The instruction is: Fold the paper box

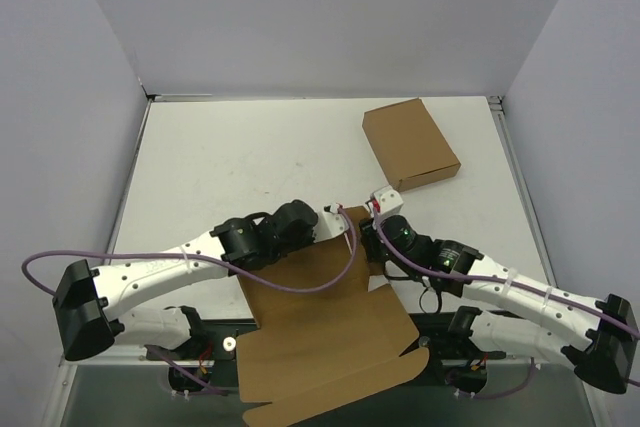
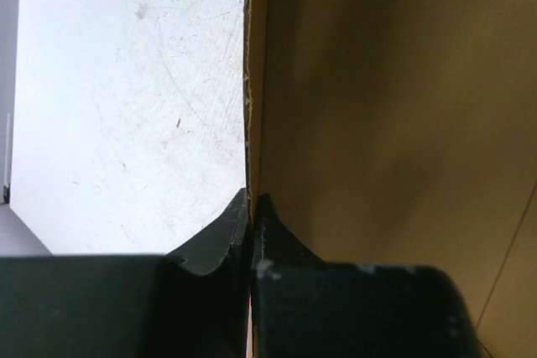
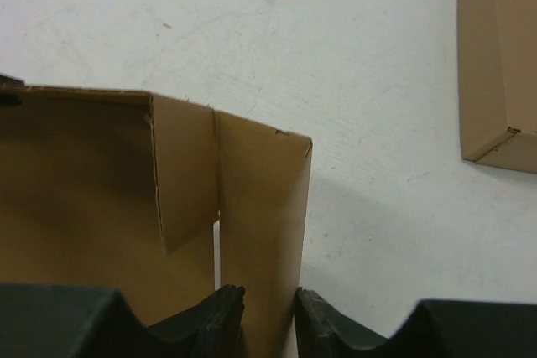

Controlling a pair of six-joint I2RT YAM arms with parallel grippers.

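Observation:
The paper box (image 1: pixel 320 337) is a brown die-cut sheet lying at the near edge, its far panels raised between the two arms. My left gripper (image 1: pixel 335 215) is shut on the thin edge of an upright panel (image 2: pixel 352 123), with both fingertips (image 2: pixel 239 215) pressed against the card. My right gripper (image 3: pixel 268 299) has a narrow upright flap (image 3: pixel 262 207) between its fingers (image 3: pixel 225 312), which are still open and closing on it. A smaller tab (image 3: pixel 185 173) stands just left of that flap.
A compact folded brown carton (image 1: pixel 410 144) lies at the far right of the white table (image 1: pixel 230 162), and it also shows in the right wrist view as the carton (image 3: pixel 499 56). Grey walls enclose the table on three sides.

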